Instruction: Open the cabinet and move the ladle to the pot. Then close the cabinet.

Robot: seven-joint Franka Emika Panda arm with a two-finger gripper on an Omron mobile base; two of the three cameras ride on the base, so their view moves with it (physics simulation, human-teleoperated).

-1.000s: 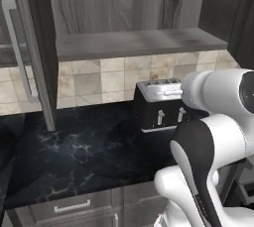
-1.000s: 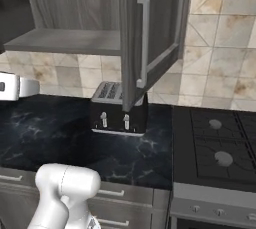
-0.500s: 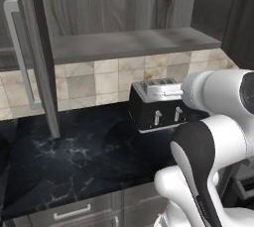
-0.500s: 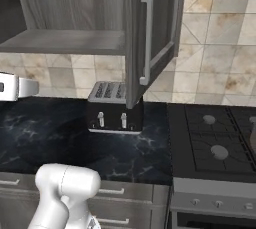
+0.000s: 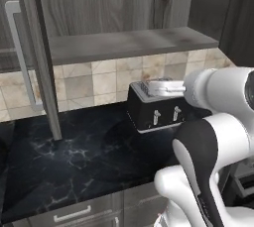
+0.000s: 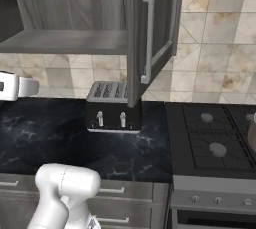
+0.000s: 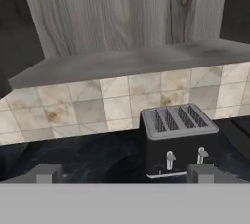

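Observation:
The cabinet [image 5: 129, 45] hangs above the counter with both doors swung wide, showing pale grey wood and a bare lower shelf [image 7: 132, 61]. Its left door [image 5: 30, 57] and right door [image 6: 150, 33] carry long silver bar handles. My gripper [image 7: 124, 174] is open and holds nothing; it faces the shelf and the toaster from some distance. The hand [image 5: 163, 88] hovers in front of the toaster top. The ladle is out of view. A tan rounded sliver at the stove's right edge may be the pot [image 6: 252, 138].
A black four-slot toaster [image 6: 112, 108] stands on the dark marble counter [image 5: 74, 156] under the cabinet. A black stove [image 6: 215, 138] lies to the right. Drawers with horizontal handles [image 6: 115, 190] run below the counter. The right door overhangs the toaster's right end.
The whole scene has slid a little to the left in the base views, so the cameras moved. The gripper stays open and empty.

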